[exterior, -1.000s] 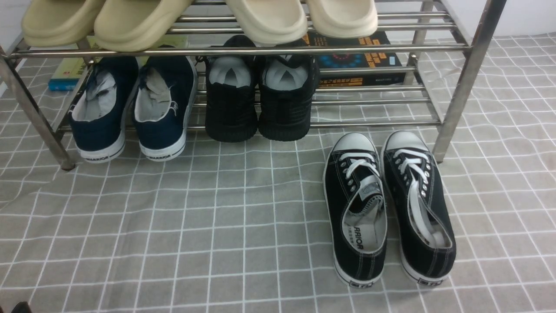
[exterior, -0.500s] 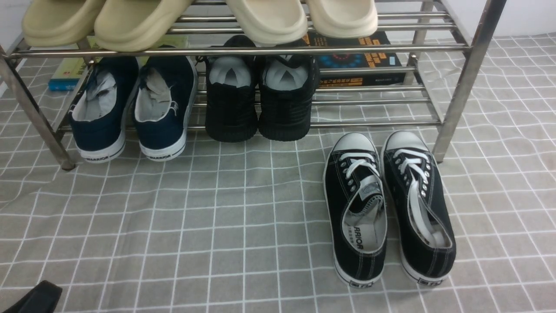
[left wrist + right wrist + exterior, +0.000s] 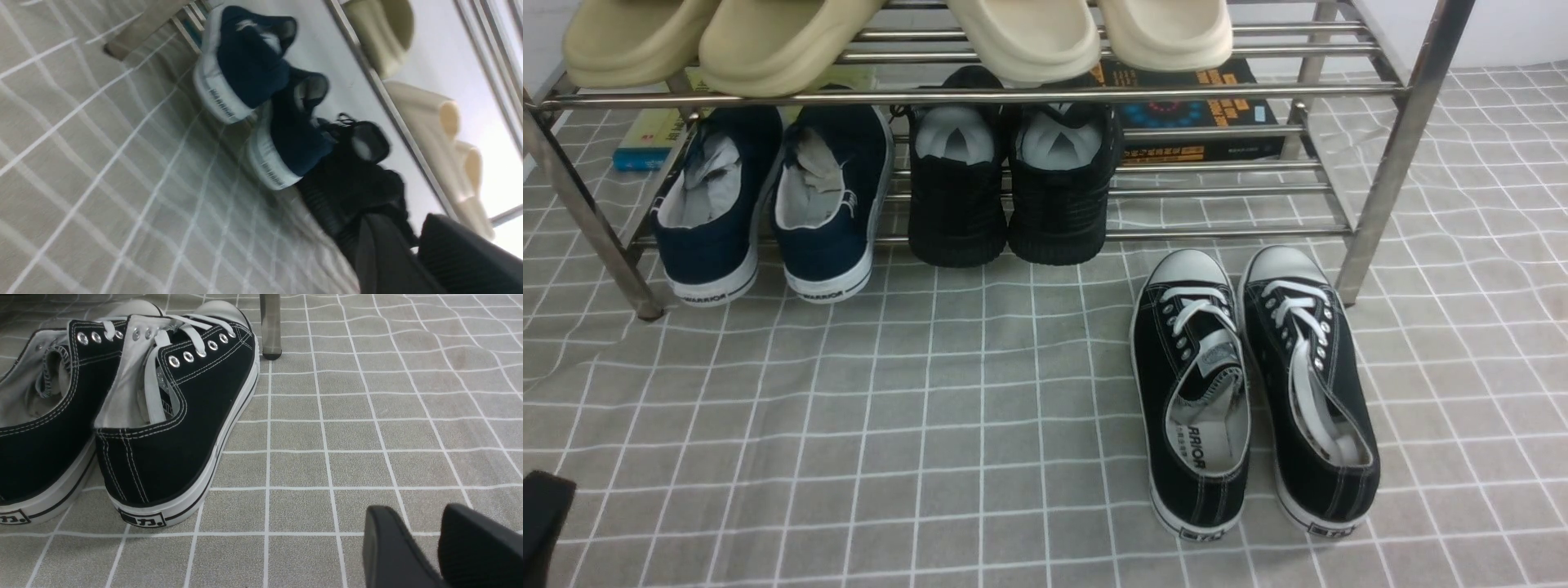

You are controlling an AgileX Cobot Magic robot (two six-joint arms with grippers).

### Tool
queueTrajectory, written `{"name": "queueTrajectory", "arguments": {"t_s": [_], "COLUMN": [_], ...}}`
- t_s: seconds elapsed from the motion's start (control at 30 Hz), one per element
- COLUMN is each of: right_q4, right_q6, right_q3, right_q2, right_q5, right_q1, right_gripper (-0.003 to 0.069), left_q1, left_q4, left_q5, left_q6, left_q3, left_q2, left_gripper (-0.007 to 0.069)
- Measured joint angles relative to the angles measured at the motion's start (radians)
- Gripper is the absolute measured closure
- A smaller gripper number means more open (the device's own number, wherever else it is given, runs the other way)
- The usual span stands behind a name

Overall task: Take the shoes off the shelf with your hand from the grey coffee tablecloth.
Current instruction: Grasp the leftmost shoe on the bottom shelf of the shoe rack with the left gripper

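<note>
Presently, the grey coffee tablecloth point(image 3: 980, 425) covers the whole visible surface: grey-beige with a thin white grid, lightly wrinkled, with more creases toward the right side; a plain white wall point(image 3: 1511, 33) shows behind the far right corner; the shelf point(image 3: 980, 95) of shiny steel tubes stands on the cloth across the far side, its slanted legs resting on the fabric; the shoes point(image 3: 825, 241), navy with white soles, sit side by side on the lower tier at the robot's left, heels toward the camera and jutting over the front bar; just beside them on the same tier is a pair of black knit sneakers point(image 3: 960, 212); beige slippers point(image 3: 776, 41) and cream slippers point(image 3: 1029, 33) occupy the upper tier; books point(image 3: 1192, 110) lie on the cloth behind the rack; black lace-up sneakers point(image 3: 1201, 392) stand on the cloth in front of the rack's right leg; left gripper point(image 3: 402, 228) is raised well above the cloth, well short of the navy pair, fingers a narrow gap apart, gripping nothing; right gripper point(image 3: 412, 516) hangs over bare cloth beside the lace-ups, fingers slightly parted, empty
</note>
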State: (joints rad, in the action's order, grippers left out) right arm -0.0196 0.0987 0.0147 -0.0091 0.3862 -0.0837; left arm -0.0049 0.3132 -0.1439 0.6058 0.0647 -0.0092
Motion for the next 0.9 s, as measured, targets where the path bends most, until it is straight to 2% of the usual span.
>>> {"name": "queueTrajectory", "arguments": {"t_s": [0.03,0.07,0.1,0.17,0.2,0.23,0.3,0.4,0.57,0.6,0.7,0.83,0.9], "right_q4": [0.000,0.000,0.000,0.000,0.000,0.000,0.000,0.000,0.000,0.000,0.000,0.000,0.000], "right_q6": [0.000,0.000,0.000,0.000,0.000,0.000,0.000,0.000,0.000,0.000,0.000,0.000,0.000], "right_q3": [0.000,0.000,0.000,0.000,0.000,0.000,0.000,0.000,0.000,0.000,0.000,0.000,0.000], "right_q2": [0.000,0.000,0.000,0.000,0.000,0.000,0.000,0.000,0.000,0.000,0.000,0.000,0.000], "right_q5": [0.000,0.000,0.000,0.000,0.000,0.000,0.000,0.000,0.000,0.000,0.001,0.001,0.001], "right_q1": [0.000,0.000,0.000,0.000,0.000,0.000,0.000,0.000,0.000,0.000,0.000,0.000,0.000], "right_gripper": [0.0449,0.0449,0.0449,0.0449,0.0449,0.0449,0.0447,0.0445,0.0436,0.0436,0.0433,0.0431,0.0431], "left_q1": [0.000,0.000,0.000,0.000,0.000,0.000,0.000,0.000,0.000,0.000,0.000,0.000,0.010], "left_q4": [-0.018,-0.021,-0.046,-0.084,-0.084,-0.100,-0.118,-0.140,-0.201,-0.201,-0.206,-0.211,-0.211], "left_q5": [-0.024,-0.028,-0.061,-0.160,-0.160,-0.250,-0.336,-0.358,-0.286,-0.278,-0.226,-0.194,-0.185], "left_q6": [-0.022,-0.022,-0.040,-0.056,-0.058,-0.061,-0.065,-0.069,-0.069,-0.069,-0.068,-0.056,-0.021], "left_q3": [0.069,0.069,0.155,0.258,0.267,0.325,0.393,0.431,0.556,0.562,0.706,0.848,0.920], "left_q2": [0.021,0.026,0.078,0.201,0.201,0.312,0.483,0.618,0.936,0.946,1.115,1.248,1.325], "left_gripper": [0.0539,0.0539,0.0590,0.0618,0.0618,0.0622,0.0613,0.0574,0.0370,0.0351,0.0198,0.0109,0.0090]}}
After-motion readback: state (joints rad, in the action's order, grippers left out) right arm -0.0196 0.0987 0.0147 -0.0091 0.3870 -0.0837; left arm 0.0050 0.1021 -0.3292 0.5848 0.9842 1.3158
